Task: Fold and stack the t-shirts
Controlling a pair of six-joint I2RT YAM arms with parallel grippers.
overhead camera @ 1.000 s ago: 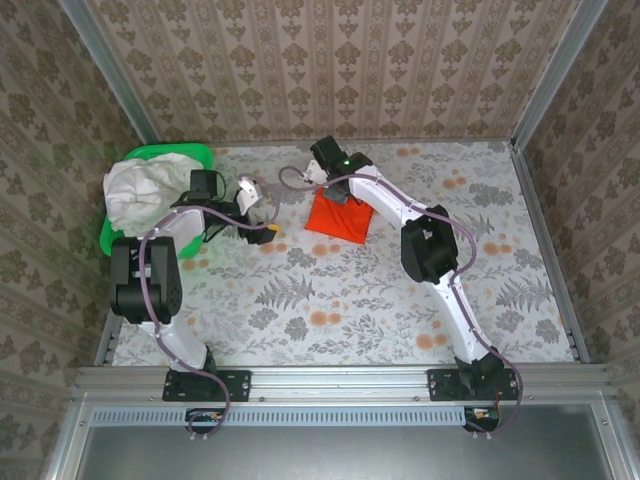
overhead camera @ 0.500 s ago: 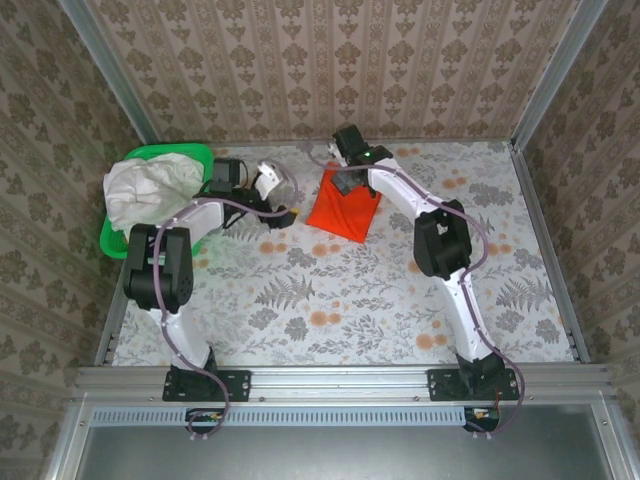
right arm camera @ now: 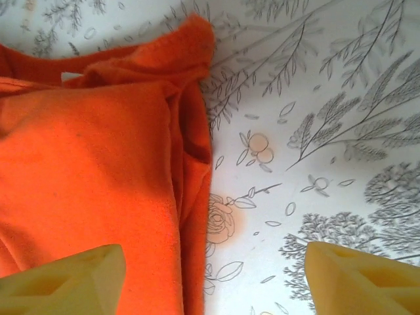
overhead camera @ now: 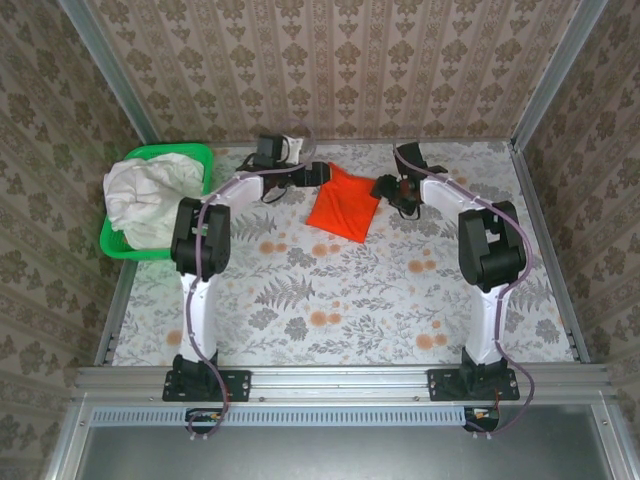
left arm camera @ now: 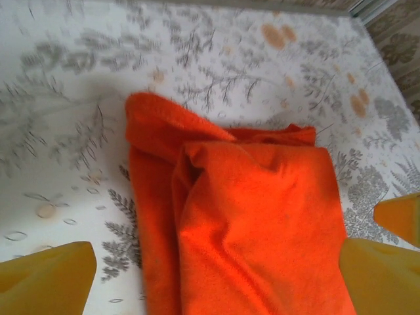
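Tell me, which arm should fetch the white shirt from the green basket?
Probably the left. The white shirt lies in the green basket on the left arm's side. The left tool is open by the orange shirt; the right tool sits on that shirt's far side, farther from the basket.

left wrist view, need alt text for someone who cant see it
A loosely folded orange-red t-shirt lies on a floral-patterned table. The left gripper is open, its yellow fingertips at the bottom corners, either side of the shirt.

Near table (overhead camera: pixel 350 300) open, orange t-shirt (overhead camera: pixel 340 205) behind, basket (overhead camera: pixel 190 152) left
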